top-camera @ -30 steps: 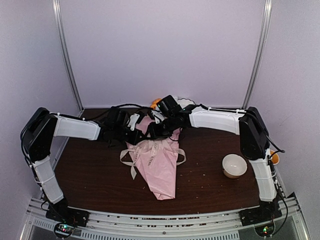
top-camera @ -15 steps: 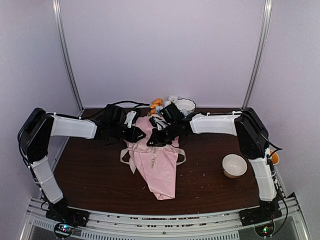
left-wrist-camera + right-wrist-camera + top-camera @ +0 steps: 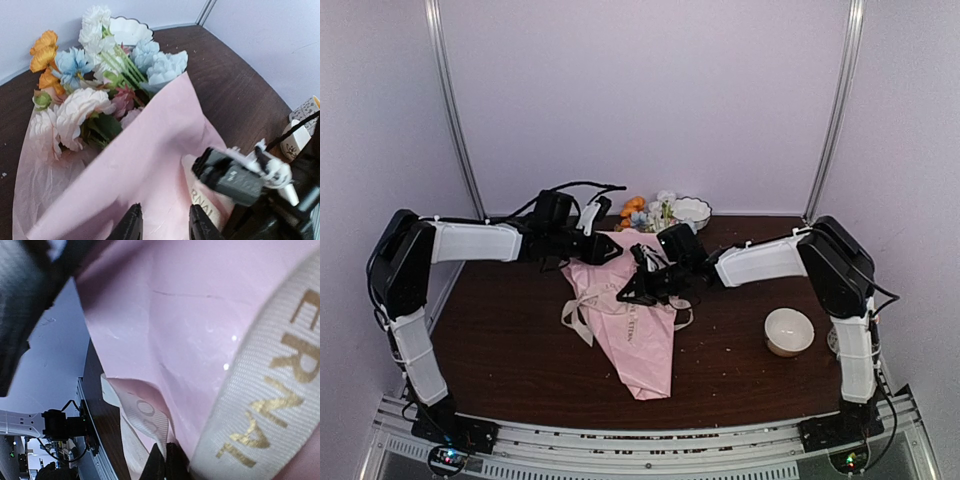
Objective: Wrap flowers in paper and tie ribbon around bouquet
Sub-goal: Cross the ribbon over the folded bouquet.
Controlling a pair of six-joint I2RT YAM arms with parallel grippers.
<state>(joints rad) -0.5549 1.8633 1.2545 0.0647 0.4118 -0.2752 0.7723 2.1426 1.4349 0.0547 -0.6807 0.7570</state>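
Observation:
The bouquet lies on the dark table, its pink paper (image 3: 642, 340) rolled into a cone with the tip toward the near edge. The flowers (image 3: 645, 212), blue, white and orange, stick out at the far end and fill the upper left of the left wrist view (image 3: 95, 75). The cream ribbon (image 3: 582, 318) crosses the cone and trails in loops to its left. My left gripper (image 3: 608, 250) (image 3: 165, 227) hovers open over the paper's upper edge, holding nothing. My right gripper (image 3: 626, 294) (image 3: 165, 464) is shut on a strand of the ribbon (image 3: 147, 415) at the cone's middle.
A plain white bowl (image 3: 788, 331) stands at the right of the table. A scalloped white bowl (image 3: 693, 210) sits behind the flowers at the back edge. Both arms reach across the far half of the table and meet over the bouquet.
My left gripper has opened and moved up and toward the far side, uncovering the flowers. My right gripper has shut on the ribbon and moved nearer along the cone.

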